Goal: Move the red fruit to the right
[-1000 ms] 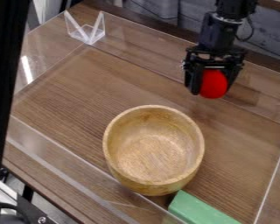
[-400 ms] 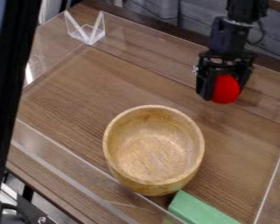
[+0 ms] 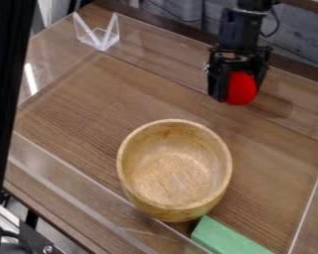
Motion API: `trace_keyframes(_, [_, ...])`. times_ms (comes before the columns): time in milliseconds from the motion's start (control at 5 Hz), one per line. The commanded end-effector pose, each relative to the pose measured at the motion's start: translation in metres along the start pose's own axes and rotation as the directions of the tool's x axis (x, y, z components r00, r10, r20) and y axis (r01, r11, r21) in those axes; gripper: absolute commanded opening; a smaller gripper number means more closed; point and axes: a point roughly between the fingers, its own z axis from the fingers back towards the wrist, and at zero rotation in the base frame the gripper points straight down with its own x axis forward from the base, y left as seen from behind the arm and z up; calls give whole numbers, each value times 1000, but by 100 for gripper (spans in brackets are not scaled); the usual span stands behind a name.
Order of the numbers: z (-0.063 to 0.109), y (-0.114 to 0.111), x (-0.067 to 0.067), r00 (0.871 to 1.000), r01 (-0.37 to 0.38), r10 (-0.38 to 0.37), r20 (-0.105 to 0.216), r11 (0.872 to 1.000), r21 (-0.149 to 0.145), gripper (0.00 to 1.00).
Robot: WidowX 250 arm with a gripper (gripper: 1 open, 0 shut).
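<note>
Now we see our gripper [image 3: 238,79] with jaws closed on the red fruit [image 3: 238,89] at one o'clock from the wooden bowl [image 3: 175,169].

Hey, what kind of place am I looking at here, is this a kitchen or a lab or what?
Most likely a robot test bench, not a kitchen: a wooden tabletop fenced by clear plastic walls, a robot gripper around a toy red fruit, and props like a wooden bowl and green block.

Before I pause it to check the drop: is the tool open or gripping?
Tool: gripping, jaws closed on the small red strawberry-like fruit.
</note>
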Motion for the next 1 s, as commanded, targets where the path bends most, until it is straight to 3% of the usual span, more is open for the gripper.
trace_keyframes(0, [24, -2, -6, 999, 31, -28, 46, 997, -70, 100])
trace_keyframes(400, [0, -5, -10, 999, 23, -21, 42, 998, -53, 100])
trace_keyframes(600, [-8, -2, -13, 1000, 4, -3, 18, 998, -57, 100])
trace_keyframes(800, [21, 4, -10, 1000, 13, -14, -17, 997, -79, 100])
